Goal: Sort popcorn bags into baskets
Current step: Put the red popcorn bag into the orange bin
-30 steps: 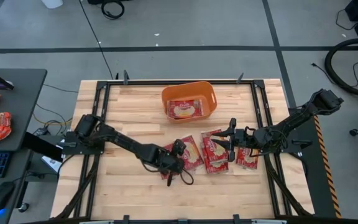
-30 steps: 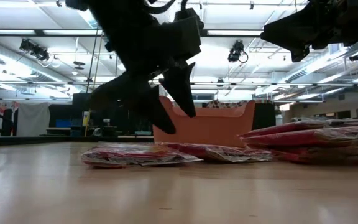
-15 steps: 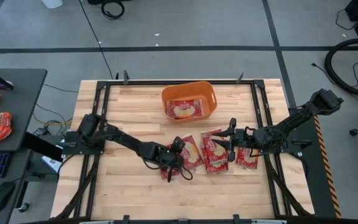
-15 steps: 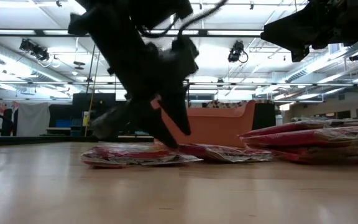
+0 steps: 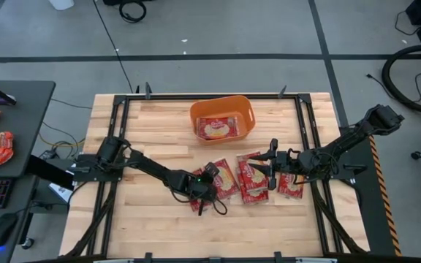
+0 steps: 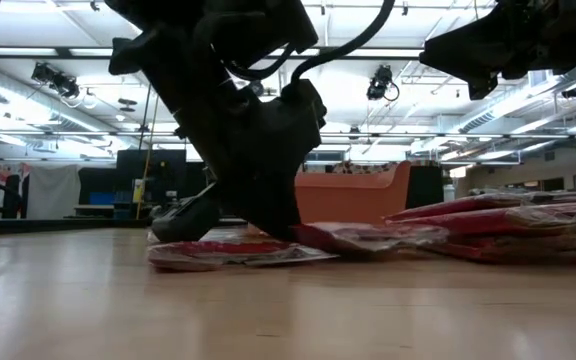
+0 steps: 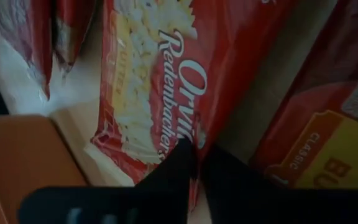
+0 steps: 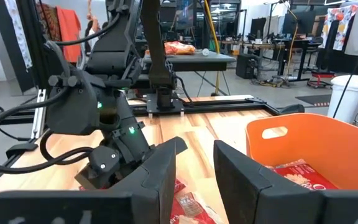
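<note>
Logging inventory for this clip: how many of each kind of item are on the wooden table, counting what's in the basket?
Orange basket: 1
Red popcorn bags: 6 (1 in the basket, 5 on the tabletop, as far as the overlaps show)
Total: 7

Orange plastic tub (image 5: 248, 109), rectangular, rounded corners, flared rim: far-centre of table, upright. One flat glossy red popcorn packet with yellow-cream centre (image 5: 216, 128) lies inside it. Five more such red packets (image 5: 253, 177) lie flat on the wood nearer the front, some overlapping, in a loose row.
</note>
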`<state>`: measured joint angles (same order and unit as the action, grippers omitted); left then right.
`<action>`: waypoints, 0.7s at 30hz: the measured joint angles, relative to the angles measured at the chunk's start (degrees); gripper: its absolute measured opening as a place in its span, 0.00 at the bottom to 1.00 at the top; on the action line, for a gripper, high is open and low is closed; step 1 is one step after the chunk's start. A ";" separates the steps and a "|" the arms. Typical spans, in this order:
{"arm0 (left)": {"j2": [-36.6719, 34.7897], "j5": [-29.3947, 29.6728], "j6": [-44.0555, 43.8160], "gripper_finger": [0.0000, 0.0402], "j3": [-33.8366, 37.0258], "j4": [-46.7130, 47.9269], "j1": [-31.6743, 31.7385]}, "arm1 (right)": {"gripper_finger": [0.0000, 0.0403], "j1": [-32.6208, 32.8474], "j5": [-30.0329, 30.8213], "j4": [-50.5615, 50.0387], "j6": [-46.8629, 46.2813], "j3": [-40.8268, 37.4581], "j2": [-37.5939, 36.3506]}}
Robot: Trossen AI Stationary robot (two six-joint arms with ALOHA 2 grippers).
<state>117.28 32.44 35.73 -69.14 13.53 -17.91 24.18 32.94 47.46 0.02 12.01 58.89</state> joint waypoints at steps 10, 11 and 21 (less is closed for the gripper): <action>-6.41 1.92 -6.46 0.02 -9.47 16.16 0.11 | 0.29 0.00 -0.02 -0.17 -0.01 0.00 0.00; -6.99 2.62 -7.03 0.01 -10.81 18.07 0.11 | 0.29 0.00 -0.02 -0.31 0.00 0.00 0.00; -9.31 12.72 -7.80 0.01 -17.28 24.27 3.47 | 0.29 0.00 -0.02 -0.27 -0.02 0.00 0.00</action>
<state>107.97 45.17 27.93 -86.42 37.80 -14.45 24.18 32.93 47.18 0.01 12.01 58.90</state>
